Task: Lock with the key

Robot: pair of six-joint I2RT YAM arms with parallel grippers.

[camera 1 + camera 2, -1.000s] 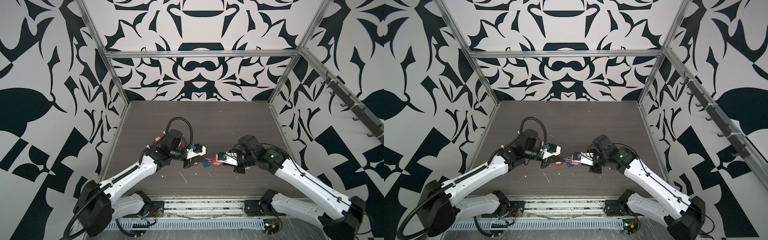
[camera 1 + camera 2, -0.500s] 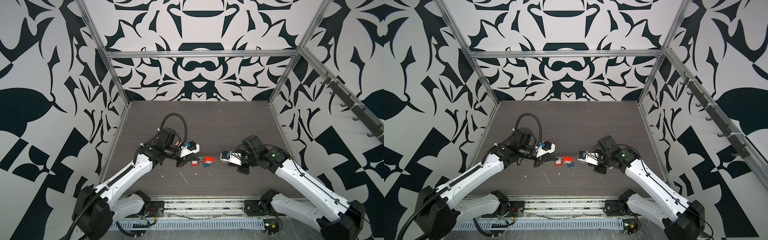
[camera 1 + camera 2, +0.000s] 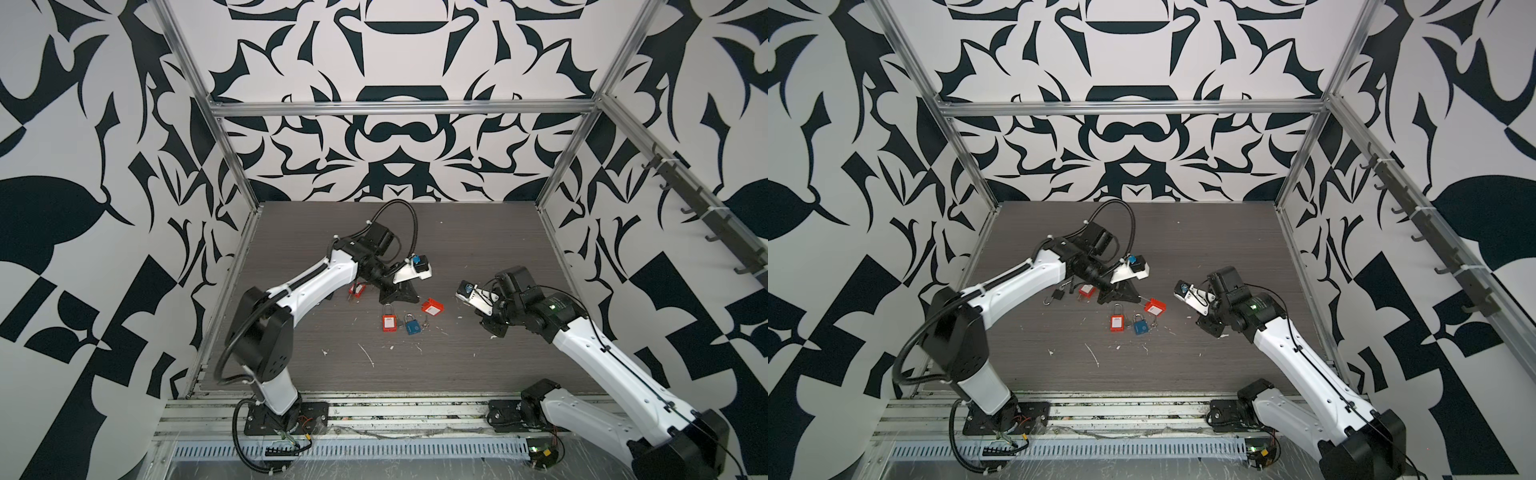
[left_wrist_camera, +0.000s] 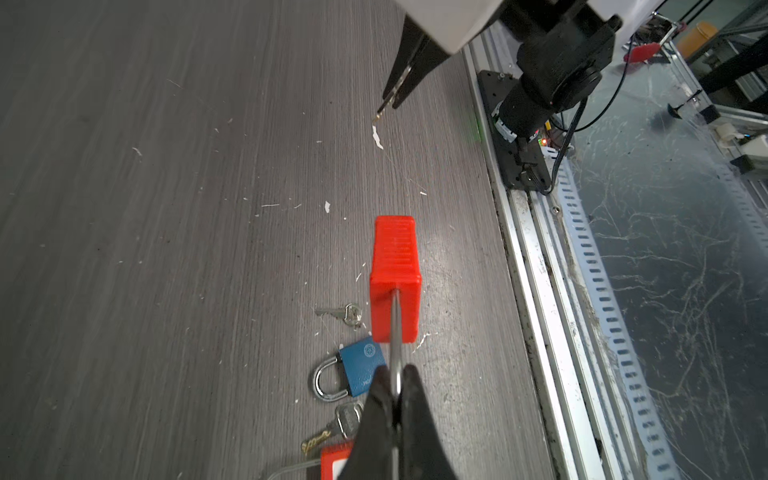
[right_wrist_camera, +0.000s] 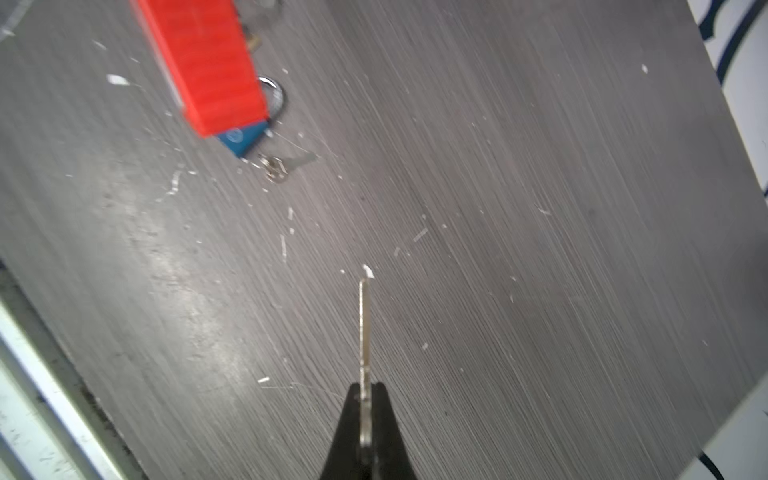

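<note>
My left gripper is shut on the metal shackle of a red padlock, which it holds out well above the table. Both top views show that padlock right of the left gripper. My right gripper is shut on a silver key, whose blade sticks straight out past the fingertips. It hangs over the table, well right of the padlock, in both top views. The key's tip points down at the table.
On the table lie a second red padlock, a blue padlock with loose keys beside it, a third red padlock under the left arm, and a small dark padlock. A metal rail runs along the front edge.
The two grippers, nearly touching at the red padlock a second ago, have drawn apart. The right one has backed off to the right with the key. The left arm has swung back, still holding the padlock.
</note>
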